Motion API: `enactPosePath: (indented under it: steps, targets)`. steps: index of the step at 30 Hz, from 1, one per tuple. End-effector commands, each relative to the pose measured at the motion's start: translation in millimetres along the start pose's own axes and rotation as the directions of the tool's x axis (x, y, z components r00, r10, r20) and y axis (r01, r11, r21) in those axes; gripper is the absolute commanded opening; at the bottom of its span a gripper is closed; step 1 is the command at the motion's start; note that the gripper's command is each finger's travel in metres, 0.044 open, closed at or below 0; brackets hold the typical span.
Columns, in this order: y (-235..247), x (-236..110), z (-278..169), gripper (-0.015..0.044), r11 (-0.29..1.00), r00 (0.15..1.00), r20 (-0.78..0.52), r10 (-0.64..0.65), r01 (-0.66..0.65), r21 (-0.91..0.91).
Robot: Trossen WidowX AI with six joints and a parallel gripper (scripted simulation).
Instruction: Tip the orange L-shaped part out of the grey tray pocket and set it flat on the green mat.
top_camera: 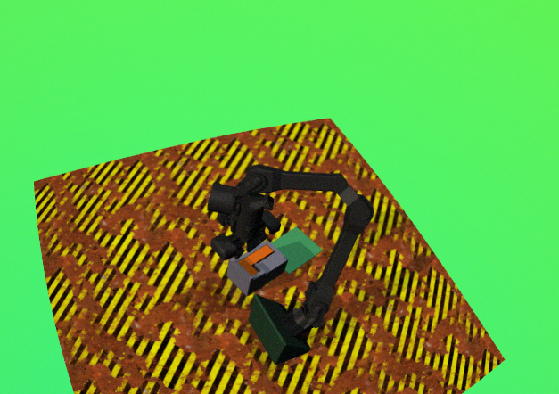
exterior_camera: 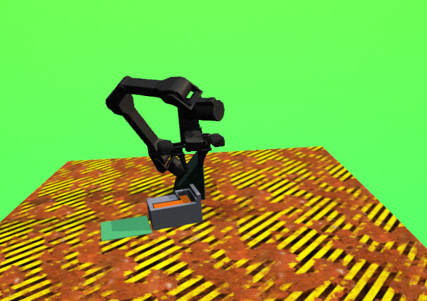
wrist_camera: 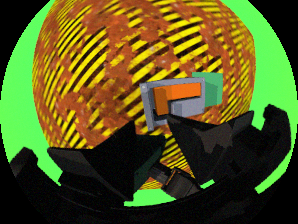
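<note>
Hovering above the grey box-shaped tray, the black parallel-jaw gripper is holding its fingers partly apart on nothing. The orange L-shaped part is lying flush in its pocket, apparently untipped, beside the flat green mat. It is looking like a rigid, light, smooth-faced piece; once tipped, the raised straight end is probably offering the only pinch point, across its narrow sides.
</note>
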State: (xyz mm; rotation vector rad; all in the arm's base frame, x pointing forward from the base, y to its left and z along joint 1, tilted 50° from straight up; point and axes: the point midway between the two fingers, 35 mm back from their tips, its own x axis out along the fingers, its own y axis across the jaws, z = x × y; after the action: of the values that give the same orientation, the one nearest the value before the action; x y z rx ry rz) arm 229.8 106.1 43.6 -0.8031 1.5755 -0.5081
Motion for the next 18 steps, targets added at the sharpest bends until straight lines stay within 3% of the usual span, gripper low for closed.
enactPosePath:
  steps: [1, 5, 10, 18]
  targets:
    - [-3, 1, -2, 0.0180, 1.000, 1.000, -0.003, -0.019, 0.019, -0.025]
    - [-2, 21, 0, 0.0180, 1.000, 1.000, -0.002, -0.018, 0.018, -0.025]
    - [-5, 72, -2, 0.0180, 0.999, 1.000, -0.003, -0.021, 0.021, -0.024]
    - [-5, 77, -2, 0.0180, 0.999, 1.000, -0.003, -0.021, 0.021, -0.024]
